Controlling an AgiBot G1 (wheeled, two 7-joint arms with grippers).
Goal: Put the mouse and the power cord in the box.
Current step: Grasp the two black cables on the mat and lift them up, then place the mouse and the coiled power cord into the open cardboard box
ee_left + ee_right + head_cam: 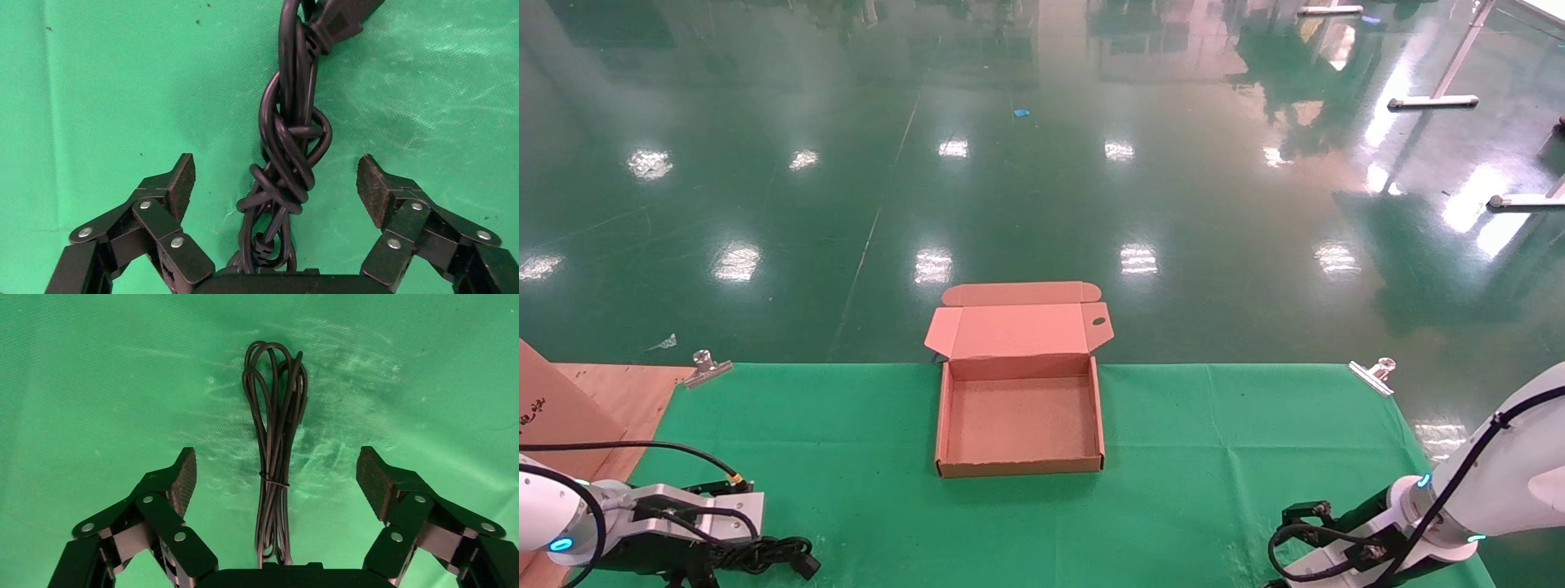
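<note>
Green cloth (1214, 457) over the table, glossy green floor (1042, 163) beyond; brown box (1019, 420) at mid-table, lid flap up, nothing inside. Left gripper (275, 177) at the near left corner, fingers spread wide astride the knotted black power cord (287, 153). Right gripper (275, 471) at the near right corner, likewise spread, straddling a thin bundled black cable (275, 435); mouse out of sight.

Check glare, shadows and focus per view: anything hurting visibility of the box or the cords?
Head view: strong lamp glare on the glossy floor, none on the box, whose inside is evenly lit. Left wrist view: the thick knotted power cord is sharp between the open left gripper, shadows faint. Right wrist view: the thin bundled cable is crisp between the open right gripper.
</note>
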